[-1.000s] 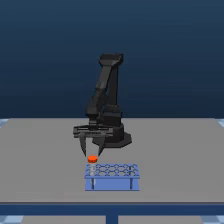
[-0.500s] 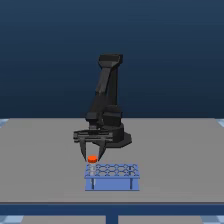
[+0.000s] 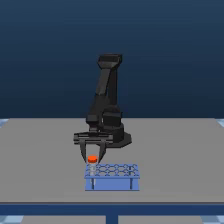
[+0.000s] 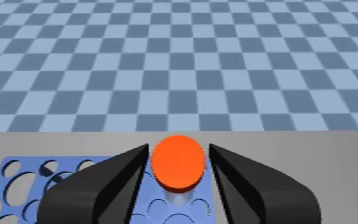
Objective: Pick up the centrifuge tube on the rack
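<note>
Grey worktop (image 3: 45, 150), blue rack (image 3: 112, 176) up front; claw (image 3: 92, 161) sits apart, straddling the tube's (image 3: 92, 164) orange cap at the rack's corner hole. Squeeze evenly, then lift straight.

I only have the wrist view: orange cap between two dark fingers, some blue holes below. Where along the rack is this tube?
Observer: The tube stands at the rack's end on the exterior view's left.
Operator: How high is the gripper over the rack?
Observer: The gripper hangs just above it, fingertips about level with the cap, one on each side.
Operator: Anything else on the table near it?
Observer: Only the arm's base, behind the rack; the grey table shows nothing else.
</note>
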You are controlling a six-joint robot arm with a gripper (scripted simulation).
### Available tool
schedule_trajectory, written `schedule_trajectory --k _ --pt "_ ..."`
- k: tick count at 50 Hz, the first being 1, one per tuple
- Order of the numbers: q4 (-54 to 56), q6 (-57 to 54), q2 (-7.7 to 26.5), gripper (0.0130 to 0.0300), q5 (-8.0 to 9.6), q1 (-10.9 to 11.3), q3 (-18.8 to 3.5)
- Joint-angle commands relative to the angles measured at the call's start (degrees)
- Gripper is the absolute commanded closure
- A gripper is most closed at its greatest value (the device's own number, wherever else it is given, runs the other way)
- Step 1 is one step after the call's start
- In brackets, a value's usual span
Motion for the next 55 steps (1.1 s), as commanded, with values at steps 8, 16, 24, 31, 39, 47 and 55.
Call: schedule_trajectory --k 8,16,24,31,39,47,55 --pt "0.1 -0.3 0.0 0.03 -0.2 0.0 0.0" --pt "0.1 -0.3 0.0 0.03 -0.2 0.0 0.0" --pt "0.1 -0.3 0.0 0.03 -0.2 0.0 0.0" --pt "-0.1 -0.1 -0.1 0.03 -0.11 0.0 0.0" --pt "-1.3 1.1 -0.4 0.03 0.21 0.0 -0.2" --pt "-3.3 3.3 -1.0 0.03 0.77 0.0 -0.5" --pt "-6.4 6.5 -1.8 0.03 1.48 0.0 -0.9"
